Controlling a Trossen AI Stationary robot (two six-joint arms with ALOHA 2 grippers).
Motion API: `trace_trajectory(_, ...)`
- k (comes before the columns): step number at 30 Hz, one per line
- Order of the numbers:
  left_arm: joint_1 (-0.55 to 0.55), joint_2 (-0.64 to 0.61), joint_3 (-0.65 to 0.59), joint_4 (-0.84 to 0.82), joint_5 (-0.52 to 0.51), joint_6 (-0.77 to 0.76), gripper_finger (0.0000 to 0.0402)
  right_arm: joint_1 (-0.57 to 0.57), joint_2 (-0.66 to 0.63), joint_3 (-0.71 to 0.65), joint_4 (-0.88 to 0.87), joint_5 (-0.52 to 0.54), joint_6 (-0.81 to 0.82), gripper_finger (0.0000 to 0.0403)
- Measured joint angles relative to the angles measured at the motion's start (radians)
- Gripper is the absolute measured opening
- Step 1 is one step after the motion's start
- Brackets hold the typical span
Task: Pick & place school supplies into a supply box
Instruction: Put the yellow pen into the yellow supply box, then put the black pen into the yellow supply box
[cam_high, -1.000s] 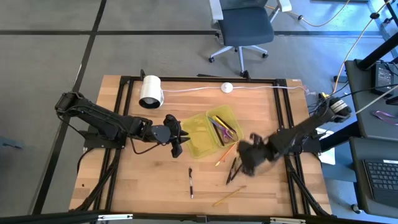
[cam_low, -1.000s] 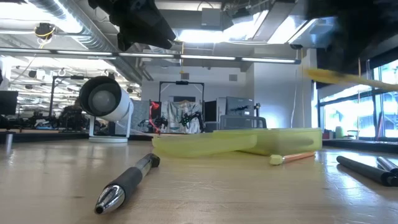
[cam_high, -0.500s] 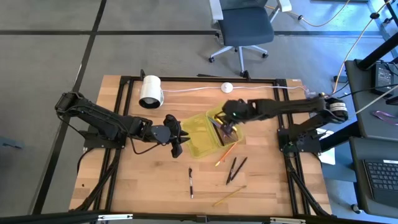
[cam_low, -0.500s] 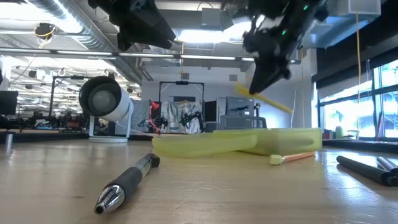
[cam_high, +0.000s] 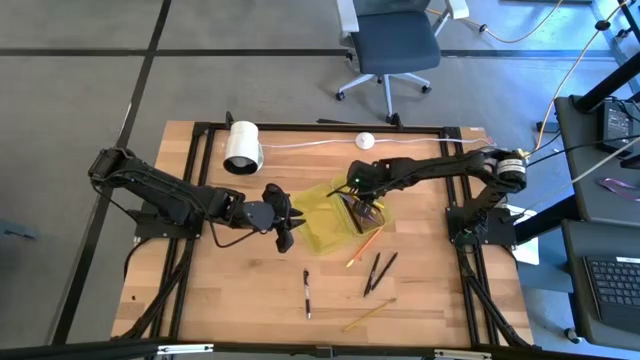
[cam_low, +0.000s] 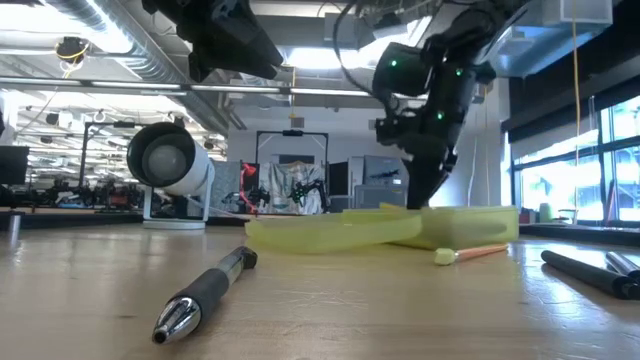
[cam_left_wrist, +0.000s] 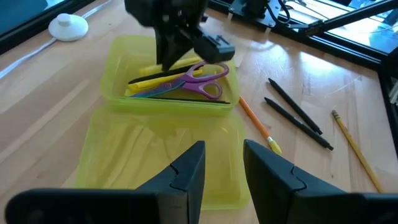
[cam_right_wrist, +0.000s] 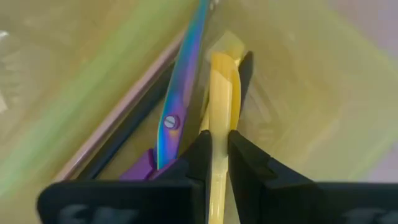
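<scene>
Scene evenly lit from overhead; only faint, soft shadows cast on the table (cam_high: 240, 290). In low view, ceiling lights (cam_low: 320, 58) blown out w/ glare, windows at right overexposed; the near pen (cam_low: 205, 292) rendered soft. Right wrist view heavily blurred, esp. the supply box (cam_right_wrist: 323, 87) wall; its own fingers (cam_right_wrist: 249, 163) out of focus. Left wrist view fairly sharp, bright.

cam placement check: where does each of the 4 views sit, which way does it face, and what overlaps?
High: overhead, straight down on the table; both arms show, left gripper beside the box, right gripper over it.
Low: tabletop level, looking across at the box and black pen; right gripper drops in from above.
Left wrist: faces the box past its own fingers.
Right wrist: aims into the box at a yellow pencil in shut fingers.
Shared: both wrist views show the scissors.
</scene>
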Motion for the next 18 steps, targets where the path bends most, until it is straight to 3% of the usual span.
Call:
trace_trajectory(10, 0.000, 0.000, 0.000, 0.000, 0.001, 0.000, 0.0102, 0.000, 0.031, 0.000, 0.011, -0.007, 0.004, 0.0057)
trace_trajectory(18, 0.000, 0.000, 0.000, 0.000, 0.001, 0.000, 0.0102, 0.000, -0.012, 0.000, 0.000, -0.008, 0.037, 0.0115)
